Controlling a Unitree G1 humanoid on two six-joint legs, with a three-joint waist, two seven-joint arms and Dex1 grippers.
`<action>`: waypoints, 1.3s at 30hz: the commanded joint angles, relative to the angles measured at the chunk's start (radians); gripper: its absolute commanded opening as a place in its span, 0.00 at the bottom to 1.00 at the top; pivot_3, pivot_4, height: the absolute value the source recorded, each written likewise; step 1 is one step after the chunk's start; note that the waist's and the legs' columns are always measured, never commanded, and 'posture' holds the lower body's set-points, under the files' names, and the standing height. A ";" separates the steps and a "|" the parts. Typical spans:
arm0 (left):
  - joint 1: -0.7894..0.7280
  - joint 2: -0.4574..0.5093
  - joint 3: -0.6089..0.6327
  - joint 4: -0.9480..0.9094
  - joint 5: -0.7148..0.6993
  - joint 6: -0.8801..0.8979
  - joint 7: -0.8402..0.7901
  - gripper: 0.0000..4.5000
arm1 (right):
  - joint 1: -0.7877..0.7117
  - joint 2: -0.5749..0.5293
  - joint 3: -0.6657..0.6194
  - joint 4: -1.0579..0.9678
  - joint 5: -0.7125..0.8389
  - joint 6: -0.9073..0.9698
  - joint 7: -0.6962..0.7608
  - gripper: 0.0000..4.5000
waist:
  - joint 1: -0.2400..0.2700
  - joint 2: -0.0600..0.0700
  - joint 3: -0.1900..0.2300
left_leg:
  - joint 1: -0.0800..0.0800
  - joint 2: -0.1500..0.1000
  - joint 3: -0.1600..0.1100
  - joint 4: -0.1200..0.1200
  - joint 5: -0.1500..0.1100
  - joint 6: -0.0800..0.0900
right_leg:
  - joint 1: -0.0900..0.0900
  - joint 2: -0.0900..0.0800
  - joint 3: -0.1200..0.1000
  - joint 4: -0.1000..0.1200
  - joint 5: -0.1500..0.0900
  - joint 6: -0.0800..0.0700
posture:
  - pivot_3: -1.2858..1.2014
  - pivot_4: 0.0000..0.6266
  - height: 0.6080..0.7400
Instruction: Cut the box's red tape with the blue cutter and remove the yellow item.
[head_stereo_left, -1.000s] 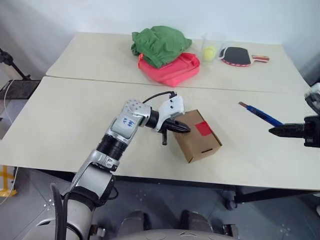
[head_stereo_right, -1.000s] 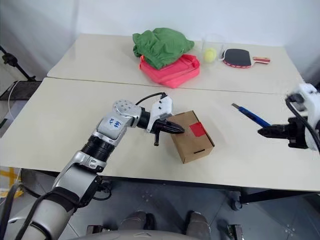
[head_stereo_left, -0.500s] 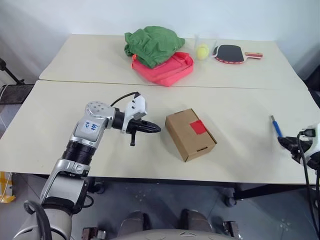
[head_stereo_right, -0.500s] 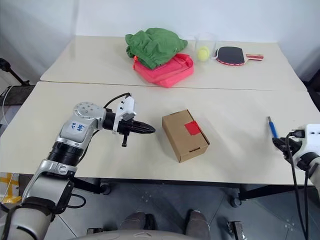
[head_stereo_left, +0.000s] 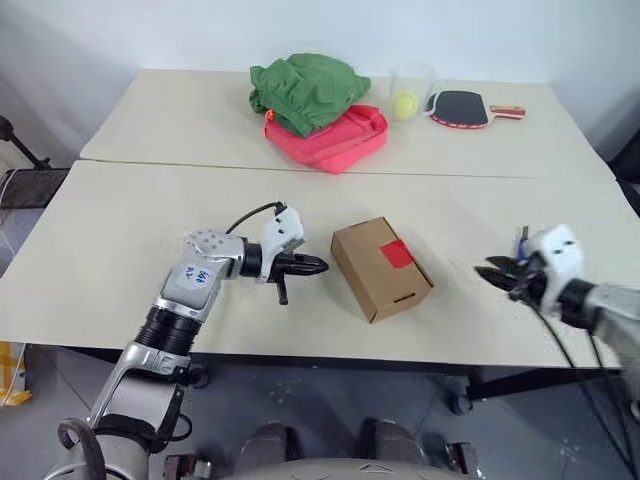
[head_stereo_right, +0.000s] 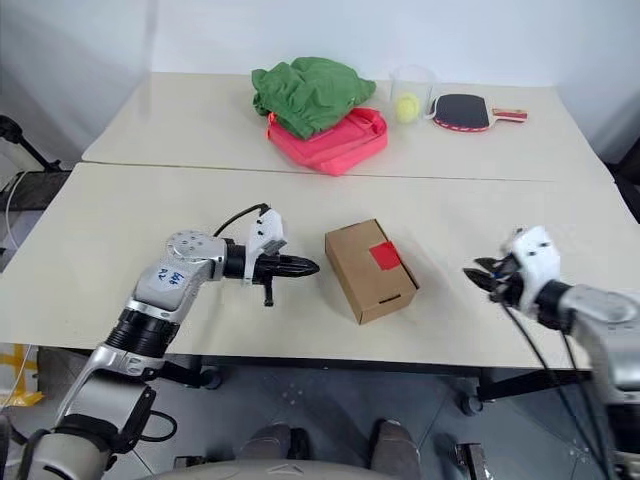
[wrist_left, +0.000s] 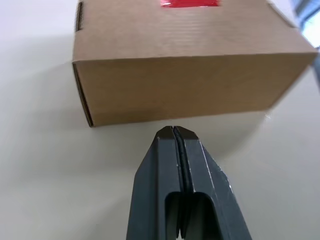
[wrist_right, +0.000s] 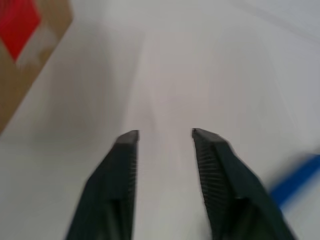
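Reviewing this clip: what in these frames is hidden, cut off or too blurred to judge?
- Yellow item: presumably inside the closed box; the cardboard walls hide its contents.
- Blue cutter: in the left eye view the right gripper covers all but its tip; the right wrist view shows a blurred blue streak cut by the edge.
- Red tape: cut off by the edge in both wrist views.
- Ball in the clear cup: small, but identifiable as a tennis ball.

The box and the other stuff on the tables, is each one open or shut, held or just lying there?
box: shut, lying on the table.
red tape: stuck on the box top, not cut.
blue cutter: lying on the table, not held.
left gripper: shut, empty, just short of the box.
right gripper: open, empty.
clear cup: upright, with a yellow-green ball inside.
green cloth: crumpled on the pink-red bag.
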 joint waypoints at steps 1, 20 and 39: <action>-0.003 -0.037 -0.042 -0.036 0.023 0.044 0.047 0.00 | -0.048 0.073 0.079 -0.030 -0.095 -0.049 -0.058 0.07 | 0.001 0.000 0.000 | 0.000 0.000 0.000 0.000 0.000 0.000 | 0.000 0.000 0.000 0.000 0.000 0.000 | 0.52 0.24 1.00; 0.010 -0.019 -0.072 -0.114 0.002 0.138 0.049 0.00 | 0.012 0.185 0.158 -0.422 0.025 0.395 -0.080 0.00 | 0.022 0.000 0.000 | -0.001 0.000 -0.002 0.000 0.000 0.000 | 0.000 0.000 -0.001 0.001 0.000 0.000 | 0.52 0.24 1.00; -0.268 -0.053 -0.069 0.097 -0.041 0.129 -0.036 0.00 | -0.255 0.348 -0.315 -0.378 0.429 1.041 -0.293 0.81 | 0.024 0.000 0.000 | -0.001 0.000 -0.002 -0.001 0.000 -0.001 | -0.001 0.000 -0.002 0.002 0.000 -0.001 | 0.52 0.24 1.00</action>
